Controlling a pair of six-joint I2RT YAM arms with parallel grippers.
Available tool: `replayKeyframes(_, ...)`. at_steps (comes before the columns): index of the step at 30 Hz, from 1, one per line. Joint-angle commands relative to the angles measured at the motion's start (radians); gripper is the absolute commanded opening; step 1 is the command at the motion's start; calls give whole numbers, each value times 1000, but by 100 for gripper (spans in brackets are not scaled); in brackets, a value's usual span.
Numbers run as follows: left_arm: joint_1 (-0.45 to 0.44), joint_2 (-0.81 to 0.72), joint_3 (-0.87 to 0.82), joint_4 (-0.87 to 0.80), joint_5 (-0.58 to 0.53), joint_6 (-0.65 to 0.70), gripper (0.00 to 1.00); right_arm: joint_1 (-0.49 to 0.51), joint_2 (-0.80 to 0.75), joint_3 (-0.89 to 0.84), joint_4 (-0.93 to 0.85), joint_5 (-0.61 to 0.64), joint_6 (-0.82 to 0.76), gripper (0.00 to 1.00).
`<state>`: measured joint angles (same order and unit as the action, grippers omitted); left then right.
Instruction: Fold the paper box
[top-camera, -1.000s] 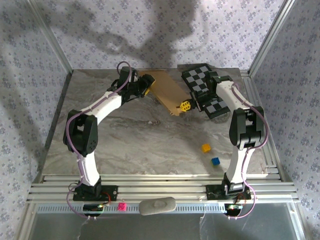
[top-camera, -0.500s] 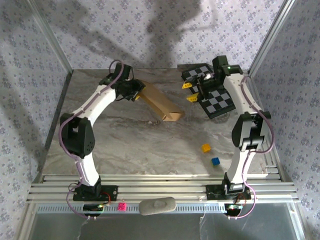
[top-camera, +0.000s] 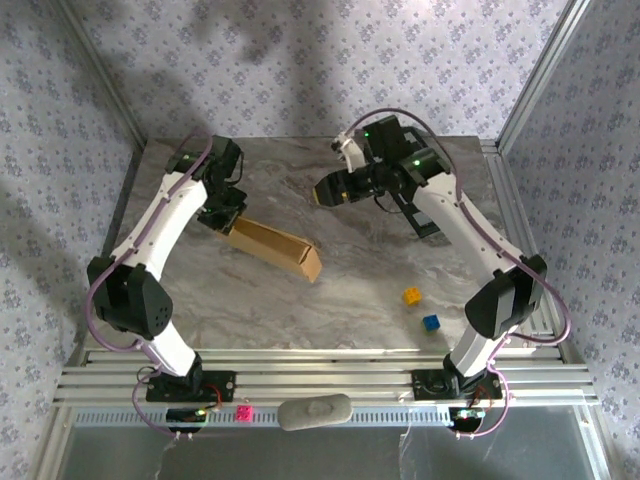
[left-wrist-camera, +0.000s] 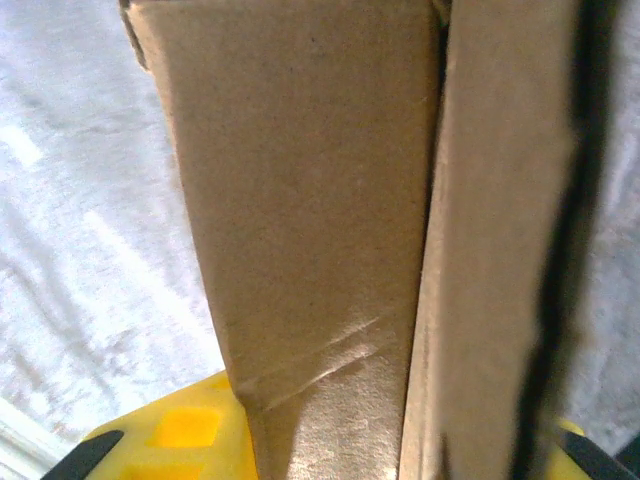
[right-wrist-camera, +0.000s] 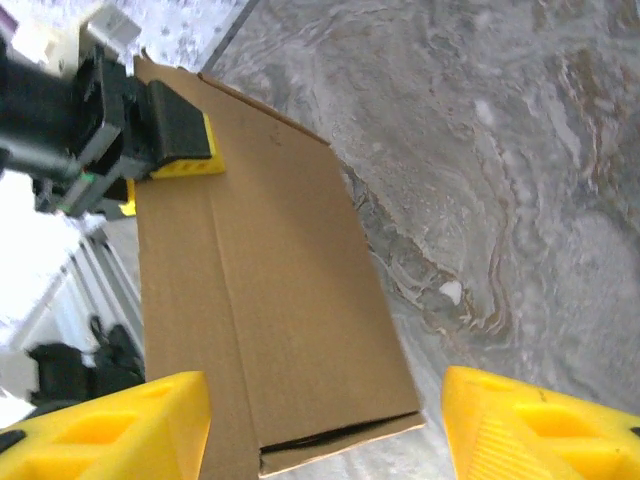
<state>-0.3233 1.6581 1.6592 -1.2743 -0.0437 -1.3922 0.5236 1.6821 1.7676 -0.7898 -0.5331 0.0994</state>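
The paper box (top-camera: 275, 245) is a long, partly folded brown cardboard piece with raised sides lying slantwise left of the table's centre. My left gripper (top-camera: 223, 214) is shut on its far-left end. In the left wrist view the cardboard (left-wrist-camera: 310, 200) runs up from between the yellow fingers (left-wrist-camera: 170, 440). In the right wrist view the box (right-wrist-camera: 270, 280) lies below, and the left gripper (right-wrist-camera: 170, 135) clamps its far end. My right gripper (top-camera: 330, 190) hangs open over the table behind the box's free end. Nothing sits between its yellow fingers (right-wrist-camera: 110, 430), which are apart from the box.
A yellow cube (top-camera: 411, 296) and a blue cube (top-camera: 431, 322) lie on the marble table (top-camera: 330, 310) at the near right. A dark edge of the checkered board (top-camera: 424, 222) shows under the right arm. Metal frame rails line both table sides.
The right gripper opened, let go of the box's corner and swung left over the table's back centre. The left gripper dragged the box toward the near left.
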Motion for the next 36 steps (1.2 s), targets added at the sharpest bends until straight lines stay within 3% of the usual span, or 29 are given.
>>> replayKeyframes(1,0,-3,67,-149,-39,-132,25,39,-42,0,32,123,-183,66)
replayKeyframes(5,9,28,65,-155,-10,-199,24,79,-100,-7,10,209,-236,68)
replayKeyframes(8,18,60,71,-153,14,-238,24,107,-199,-115,102,220,-301,74)
replayKeyframes(11,29,109,103,-173,30,-237,23,151,-330,-304,286,221,-392,92)
replayKeyframes(13,38,144,122,-188,46,-226,23,168,-382,-422,387,165,-458,99)
replayKeyframes(16,52,183,132,-200,80,-215,21,159,-336,-463,399,41,-587,99)
replayKeyframes(20,55,214,141,-199,94,-215,21,137,-146,-304,265,-83,-711,99)
replayKeyframes(23,59,221,128,-179,105,-221,21,132,2,-149,159,-119,-736,94)
replayKeyframes(27,66,230,114,-146,114,-233,21,135,76,-112,222,-105,-662,84)
replayKeyframes(33,73,268,132,-122,127,-238,21,151,142,-77,207,-22,-667,58)
replayKeyframes(36,73,290,136,-108,140,-243,21,158,162,-66,198,-27,-660,61)
